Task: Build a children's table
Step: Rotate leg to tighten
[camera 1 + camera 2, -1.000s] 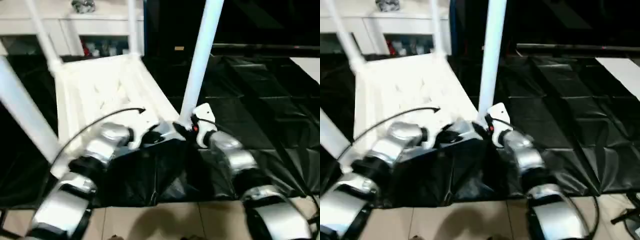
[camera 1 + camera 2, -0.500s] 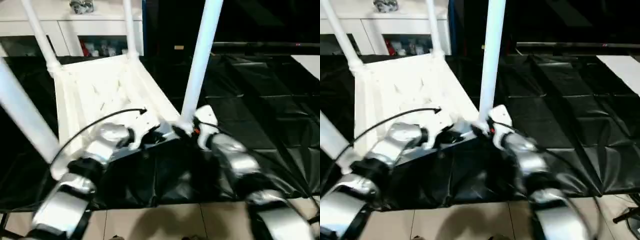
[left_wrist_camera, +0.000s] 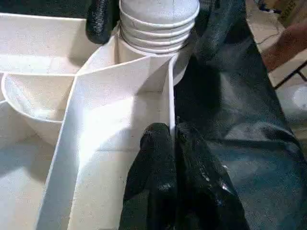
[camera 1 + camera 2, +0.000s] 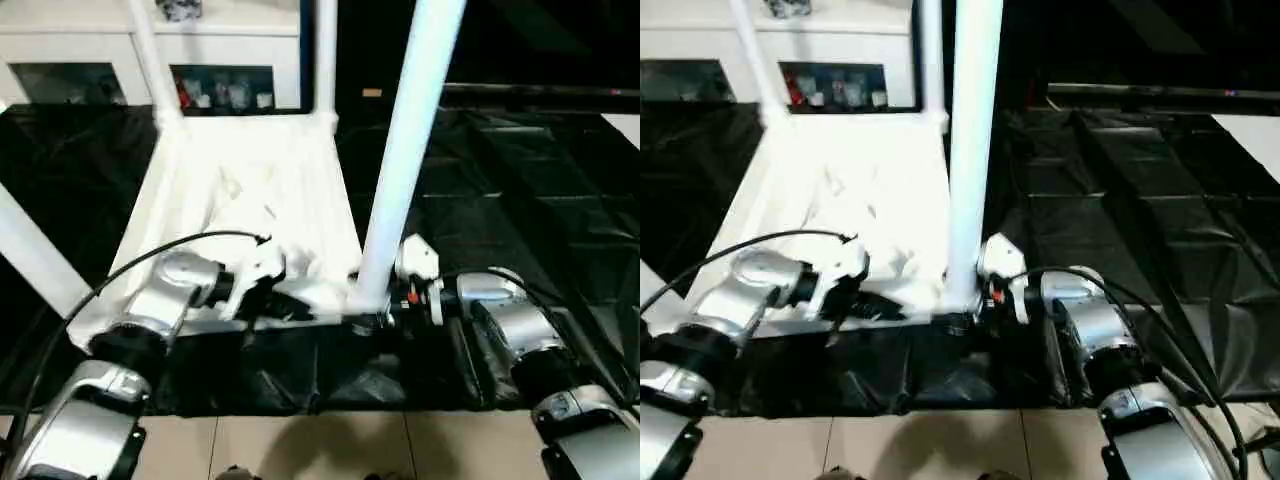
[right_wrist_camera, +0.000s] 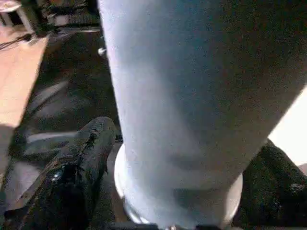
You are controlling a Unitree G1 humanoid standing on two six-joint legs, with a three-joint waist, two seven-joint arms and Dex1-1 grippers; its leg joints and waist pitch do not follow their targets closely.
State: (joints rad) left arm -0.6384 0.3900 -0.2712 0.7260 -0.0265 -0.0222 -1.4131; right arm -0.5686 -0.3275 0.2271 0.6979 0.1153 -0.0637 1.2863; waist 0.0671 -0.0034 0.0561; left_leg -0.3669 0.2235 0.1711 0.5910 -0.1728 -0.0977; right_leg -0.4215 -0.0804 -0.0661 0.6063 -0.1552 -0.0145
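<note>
The children's table lies upside down on a black sheet, its white ribbed tabletop [image 4: 250,190] facing up. White tube legs stand in its corner sockets: the near right leg [image 4: 405,150], near left [image 4: 35,255], far left [image 4: 150,60] and far right [image 4: 325,55]. My left gripper [image 3: 171,132] is shut on the thin rim wall of the tabletop's near edge, close to the near right socket [image 3: 158,28]. At the foot of the near right leg [image 5: 182,96], my right gripper [image 5: 187,139] stands open, one black finger [image 5: 81,163] on each side of the tube.
The black sheet [image 4: 520,180] covers the raised work surface around the table. A white cabinet with glass doors [image 4: 100,30] stands at the back left. Beige floor tiles [image 4: 300,445] run along the near edge. A person's hand [image 3: 288,45] shows beyond the sheet in the left wrist view.
The whole picture has shifted, so the camera moved. My right gripper's jaws stand wider around the foot of the near right leg. The left gripper keeps its hold on the rim.
</note>
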